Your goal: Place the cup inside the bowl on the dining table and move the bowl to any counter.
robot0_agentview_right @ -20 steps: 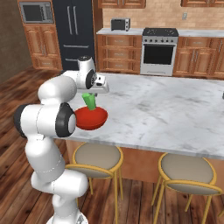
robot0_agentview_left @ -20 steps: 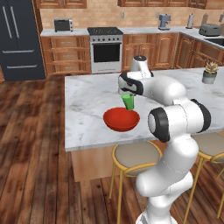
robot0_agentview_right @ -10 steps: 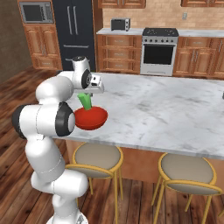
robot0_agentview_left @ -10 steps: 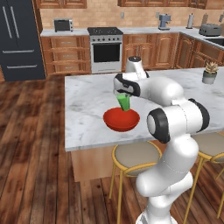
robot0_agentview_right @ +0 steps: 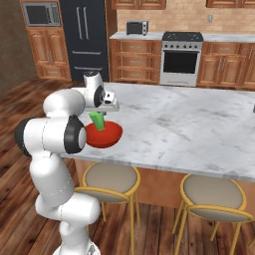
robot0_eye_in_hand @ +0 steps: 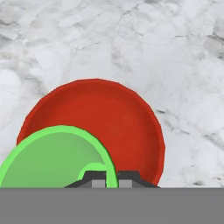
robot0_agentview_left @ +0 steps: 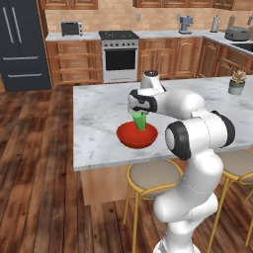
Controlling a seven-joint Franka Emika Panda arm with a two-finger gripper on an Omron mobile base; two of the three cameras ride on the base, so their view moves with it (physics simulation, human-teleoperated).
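The gripper point(robot0_eye_in_hand: 111, 178), fingers clamped on the cup point(robot0_eye_in_hand: 52, 157) rim, held it directly over the bowl point(robot0_eye_in_hand: 118, 118) near the dining table point(robot0_agentview_left: 99, 113) front edge.

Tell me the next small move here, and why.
Probably lower a little further and open the gripper. It is shut on the rim of the cup, which hangs tilted over the bowl on the dining table, so releasing should drop it inside.

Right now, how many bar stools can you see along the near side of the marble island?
2 for certain: one stool below the red bowl, and a second stool to its right. The left base view hints at another beyond the arm, so more may be hidden.
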